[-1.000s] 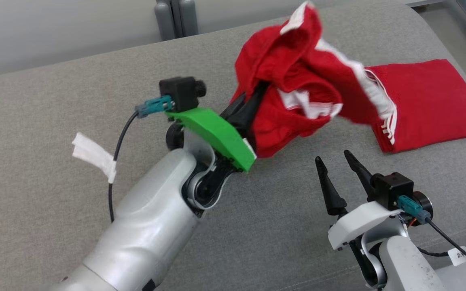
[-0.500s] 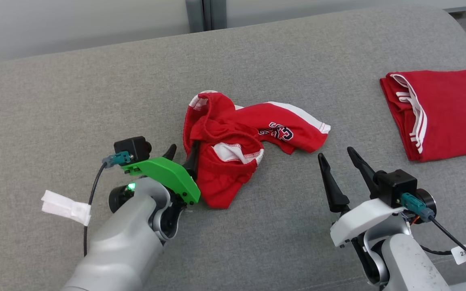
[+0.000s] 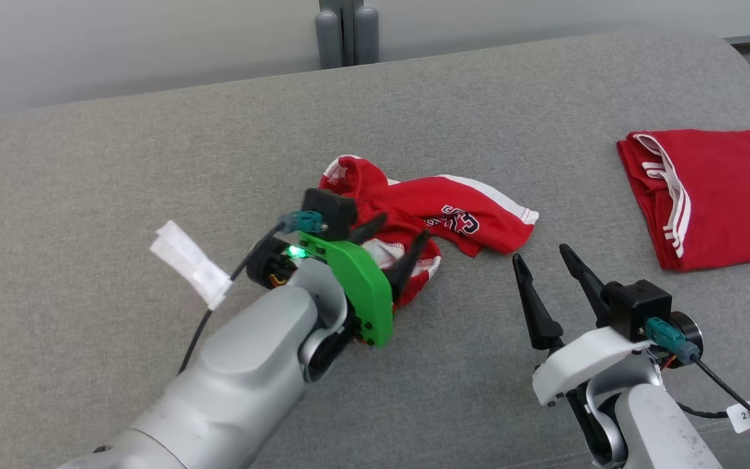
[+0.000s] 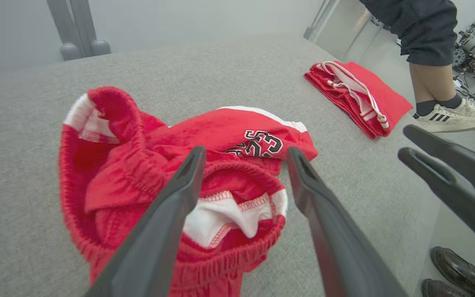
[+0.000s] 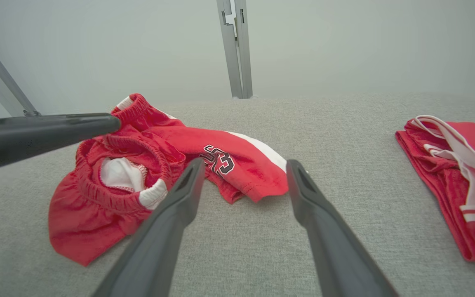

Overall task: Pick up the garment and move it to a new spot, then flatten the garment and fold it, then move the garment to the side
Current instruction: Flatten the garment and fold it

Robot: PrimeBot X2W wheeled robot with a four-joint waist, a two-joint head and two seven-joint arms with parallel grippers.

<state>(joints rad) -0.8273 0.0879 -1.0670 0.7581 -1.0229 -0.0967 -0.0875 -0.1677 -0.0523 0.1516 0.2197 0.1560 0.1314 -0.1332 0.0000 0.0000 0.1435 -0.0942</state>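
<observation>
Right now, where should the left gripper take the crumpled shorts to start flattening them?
Probably the elastic waistband, the raised ridge on the shorts' near edge. It stands off the cushion, so the open left gripper, hanging above it, could come straight down with one finger on each side.

The red garment (image 3: 428, 205) bears white trim and black lettering on a grey surface (image 3: 153, 150).

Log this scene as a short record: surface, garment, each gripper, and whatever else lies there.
surface: grey cushion
garment: red shorts, crumpled, lying on the cushion
left gripper: open, fingers spread over the shorts
right gripper: open, empty, apart from the shorts
other: folded red garment at the robot's right
</observation>
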